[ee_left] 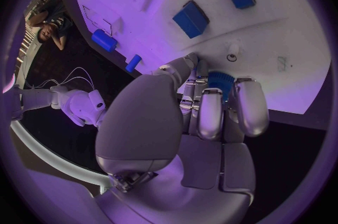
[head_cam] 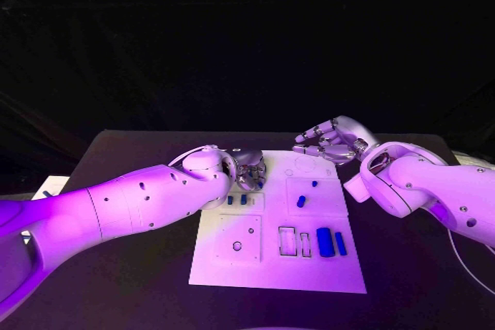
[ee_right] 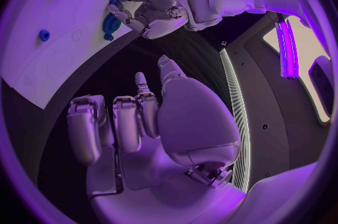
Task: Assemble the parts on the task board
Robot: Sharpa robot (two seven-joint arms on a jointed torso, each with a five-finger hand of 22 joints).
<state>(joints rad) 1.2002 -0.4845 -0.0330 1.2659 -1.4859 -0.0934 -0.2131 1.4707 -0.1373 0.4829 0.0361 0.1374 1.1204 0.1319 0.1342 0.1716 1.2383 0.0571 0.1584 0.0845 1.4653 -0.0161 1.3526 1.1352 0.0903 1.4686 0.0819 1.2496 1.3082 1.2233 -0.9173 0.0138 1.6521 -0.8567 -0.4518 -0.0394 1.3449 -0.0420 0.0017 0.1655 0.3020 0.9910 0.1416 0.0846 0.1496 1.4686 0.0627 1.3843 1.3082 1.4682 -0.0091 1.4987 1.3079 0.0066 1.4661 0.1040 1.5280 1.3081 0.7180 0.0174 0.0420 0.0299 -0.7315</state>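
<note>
Fingers of the left hand (head_cam: pixel 243 171) curl around a round blue part (ee_left: pixel 220 81) at the far left corner of the white task board (head_cam: pixel 258 273), pressing it against the plate; the left wrist view shows the piece wedged among the fingertips, and the right wrist view shows the same grip from across the board. The right hand (head_cam: pixel 330 142) hovers above the board's far right corner with its fingers (ee_right: pixel 125 122) bent inward side by side and nothing between them, the black table (head_cam: pixel 124 151) dark beneath it. Other blue parts lie spread over the board: two small blocks (head_cam: pixel 238 200) just beside the left hand, a short peg (head_cam: pixel 301 200) near the middle, and a long cylinder (head_cam: pixel 325 242) with a narrower bar (head_cam: pixel 340 243) beside it toward the near right. Only the left wrist view shows the two blocks close up as thick, raised oblongs. The room behind the table is black.
</note>
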